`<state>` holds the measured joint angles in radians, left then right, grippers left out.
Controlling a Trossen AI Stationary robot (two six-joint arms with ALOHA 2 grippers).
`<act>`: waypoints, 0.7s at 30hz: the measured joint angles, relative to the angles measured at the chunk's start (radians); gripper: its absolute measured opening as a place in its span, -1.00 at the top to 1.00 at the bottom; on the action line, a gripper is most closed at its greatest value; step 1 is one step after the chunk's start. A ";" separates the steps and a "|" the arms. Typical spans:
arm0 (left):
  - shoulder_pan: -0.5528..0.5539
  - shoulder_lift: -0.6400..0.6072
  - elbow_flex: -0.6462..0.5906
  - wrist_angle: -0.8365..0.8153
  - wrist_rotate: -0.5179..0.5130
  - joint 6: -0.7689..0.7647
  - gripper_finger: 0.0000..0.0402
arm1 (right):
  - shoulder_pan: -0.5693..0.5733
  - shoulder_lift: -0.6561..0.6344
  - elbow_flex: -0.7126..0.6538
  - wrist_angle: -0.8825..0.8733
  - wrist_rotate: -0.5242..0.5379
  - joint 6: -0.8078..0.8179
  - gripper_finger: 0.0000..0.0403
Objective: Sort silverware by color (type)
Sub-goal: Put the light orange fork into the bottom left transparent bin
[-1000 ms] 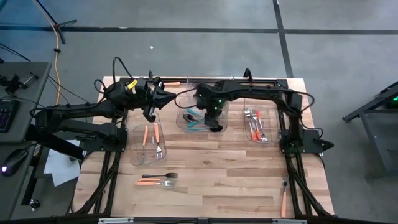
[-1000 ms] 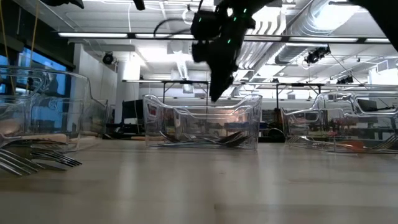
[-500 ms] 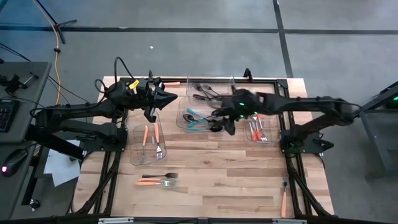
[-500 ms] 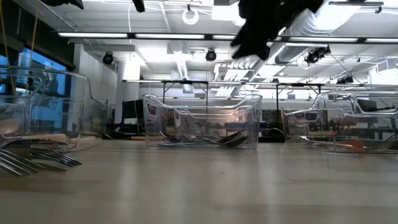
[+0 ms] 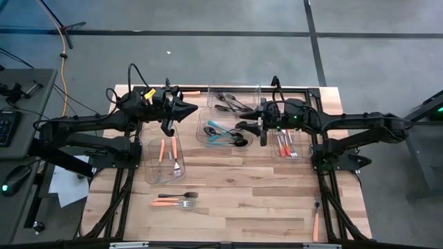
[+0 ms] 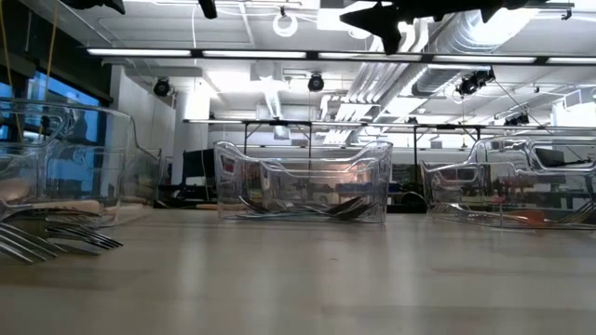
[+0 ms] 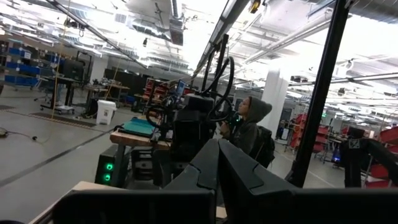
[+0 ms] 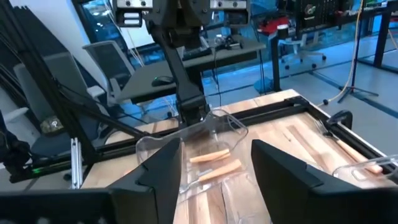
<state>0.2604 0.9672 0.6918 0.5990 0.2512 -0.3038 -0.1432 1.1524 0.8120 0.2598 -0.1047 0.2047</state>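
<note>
Light blond wood-plank table top (image 5: 242, 200), visible grain. Both arms matte black; green LED lit on the right arm (image 5: 293, 118). Clear plastic left bin (image 5: 154, 176): orange-handled pieces (image 5: 163, 150) with silver heads. Clear plastic middle bin (image 5: 202, 135): teal-blue-handled pieces (image 5: 216, 129) plus all-black ones. Clear plastic right bin (image 5: 302, 153): orange handles and silver metal (image 5: 285, 142). Loose on the wood: an orange-handled fork (image 5: 173, 203), an all-black fork (image 5: 177, 195), an orange-handled fork near the right edge (image 5: 315, 220). Floor grey with black lines.

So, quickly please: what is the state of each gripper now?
Left gripper: closed, holding nothing visible.
Right gripper: open, empty.
</note>
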 joint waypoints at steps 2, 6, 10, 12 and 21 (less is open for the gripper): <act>0.000 0.000 0.000 -0.001 0.000 0.000 1.00 | 0.000 0.001 0.000 -0.002 0.000 0.000 0.17; 0.000 0.000 0.000 -0.001 0.000 0.000 1.00 | 0.000 0.001 0.000 0.001 0.000 0.014 0.44; 0.000 0.000 0.000 -0.001 0.000 0.000 1.00 | 0.000 0.001 0.000 0.001 0.000 0.012 0.84; 0.000 0.000 0.000 -0.001 0.000 0.000 1.00 | 0.000 0.001 0.000 0.001 0.000 0.001 0.96; 0.000 0.000 0.000 -0.001 0.000 0.001 1.00 | 0.000 0.001 0.000 0.000 0.000 -0.005 0.99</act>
<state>0.2604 0.9672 0.6918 0.5983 0.2512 -0.3031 -0.1432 1.1538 0.8120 0.2601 -0.1047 0.1992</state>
